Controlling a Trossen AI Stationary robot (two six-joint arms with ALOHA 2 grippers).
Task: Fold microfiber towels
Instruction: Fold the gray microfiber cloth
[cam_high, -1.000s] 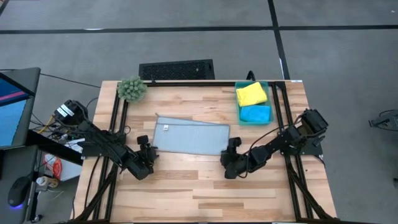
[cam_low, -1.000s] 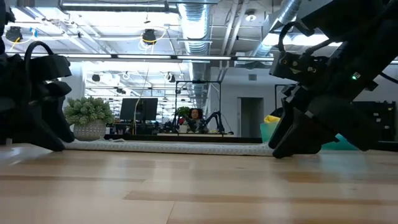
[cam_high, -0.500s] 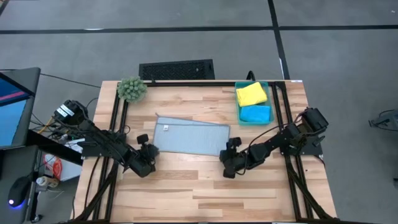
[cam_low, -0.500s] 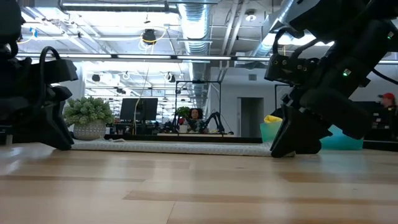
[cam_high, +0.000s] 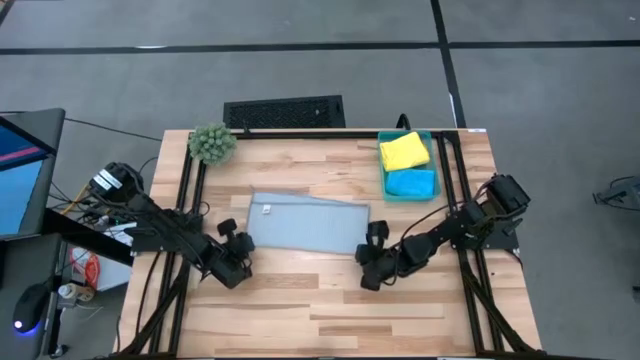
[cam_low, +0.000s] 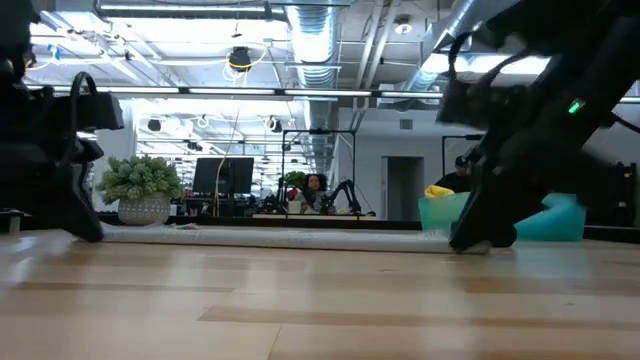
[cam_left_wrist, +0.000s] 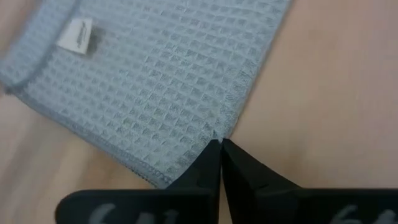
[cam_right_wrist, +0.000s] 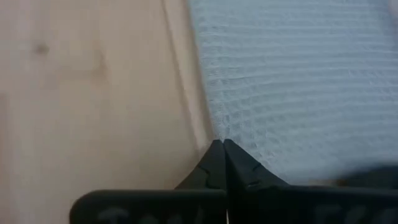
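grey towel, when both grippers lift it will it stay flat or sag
The grey towel will probably sag: it lies thin and limp on the table. Its waffle weave suggests it is light. With the left gripper and right gripper pinching edges, the middle likely droops.

Just ahead of the black left gripper (cam_left_wrist: 220, 144) lies a pale grey waffle-weave towel (cam_high: 305, 221) with a white tag (cam_left_wrist: 77, 35). Beyond the right gripper (cam_right_wrist: 220, 144), yellow towel (cam_high: 404, 150) and blue towel (cam_high: 410, 183) fill a teal bin (cam_high: 432, 139).

Wooden table (cam_high: 330, 300), grey towel (cam_high: 305, 221), teal bin (cam_high: 432, 165), plant (cam_high: 211, 143)
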